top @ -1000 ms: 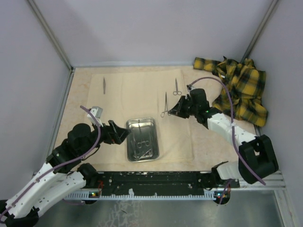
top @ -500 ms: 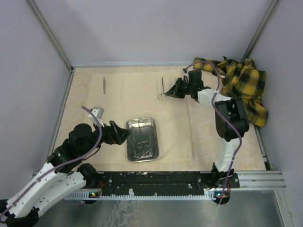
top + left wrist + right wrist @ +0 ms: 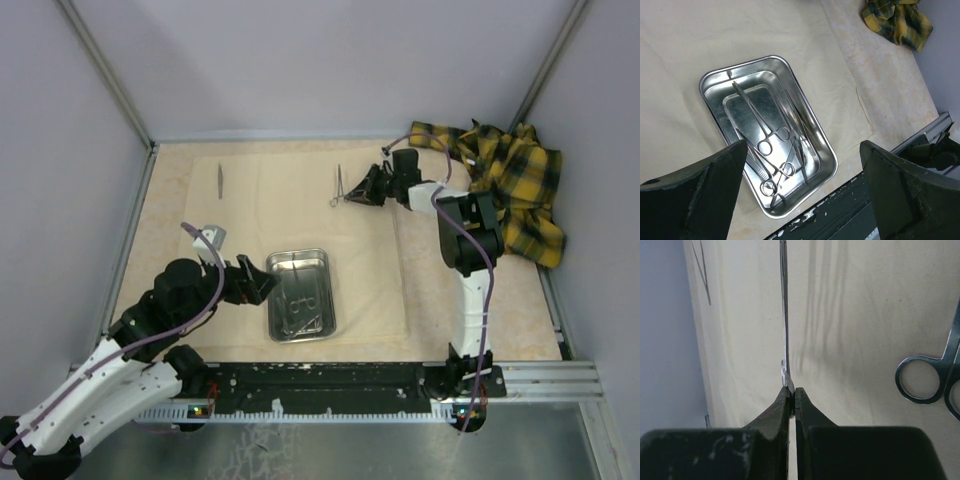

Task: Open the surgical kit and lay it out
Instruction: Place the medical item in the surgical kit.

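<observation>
Two pieces, tweezers (image 3: 220, 180) and a clamp (image 3: 951, 345), lie on the wrap (image 3: 280, 210) near the tabletop's far edge. The right claw (image 3: 793, 395) pinches forceps (image 3: 339, 186). Several sit in the tray (image 3: 762, 95), left claw (image 3: 262, 283) gaping beside it.

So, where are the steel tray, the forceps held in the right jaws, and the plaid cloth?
steel tray (image 3: 747, 69), left wrist view, on its upper wall.
forceps (image 3: 784, 315), right wrist view, on the thin shaft.
plaid cloth (image 3: 520, 190), top external view, on its middle.
</observation>
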Robot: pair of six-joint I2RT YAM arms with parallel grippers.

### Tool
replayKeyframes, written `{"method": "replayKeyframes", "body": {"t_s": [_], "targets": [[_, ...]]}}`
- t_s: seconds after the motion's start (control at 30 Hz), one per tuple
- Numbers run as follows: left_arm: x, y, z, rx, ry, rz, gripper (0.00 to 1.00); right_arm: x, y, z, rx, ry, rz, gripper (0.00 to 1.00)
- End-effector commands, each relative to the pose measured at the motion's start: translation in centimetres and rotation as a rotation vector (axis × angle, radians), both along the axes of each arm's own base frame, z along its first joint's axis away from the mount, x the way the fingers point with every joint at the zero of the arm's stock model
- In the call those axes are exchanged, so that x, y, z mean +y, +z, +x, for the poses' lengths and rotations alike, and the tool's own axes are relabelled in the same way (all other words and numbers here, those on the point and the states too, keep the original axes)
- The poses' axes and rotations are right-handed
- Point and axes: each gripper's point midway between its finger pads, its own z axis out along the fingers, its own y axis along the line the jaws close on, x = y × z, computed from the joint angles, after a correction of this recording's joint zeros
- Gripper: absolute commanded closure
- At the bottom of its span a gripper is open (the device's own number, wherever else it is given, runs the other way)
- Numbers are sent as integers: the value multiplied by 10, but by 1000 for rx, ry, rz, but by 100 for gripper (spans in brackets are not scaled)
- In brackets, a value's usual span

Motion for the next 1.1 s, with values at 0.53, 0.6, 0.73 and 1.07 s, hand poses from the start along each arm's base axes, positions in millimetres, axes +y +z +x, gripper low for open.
{"method": "replayKeyframes", "body": {"t_s": [0.53,0.6,0.73,1.07], "targets": [[-4,0,9,-36,4,12,1,-13,8,32,-25,-13,1,100],[-4,1,10,-38,7,11,1,-14,7,33,-23,-12,-2,99],[-4,2,10,-41,7,12,1,-14,3,34,-10,-14,-12,96],[-4,5,11,-46,7,12,1,-20,3,34,10,-25,-66,84]]}}
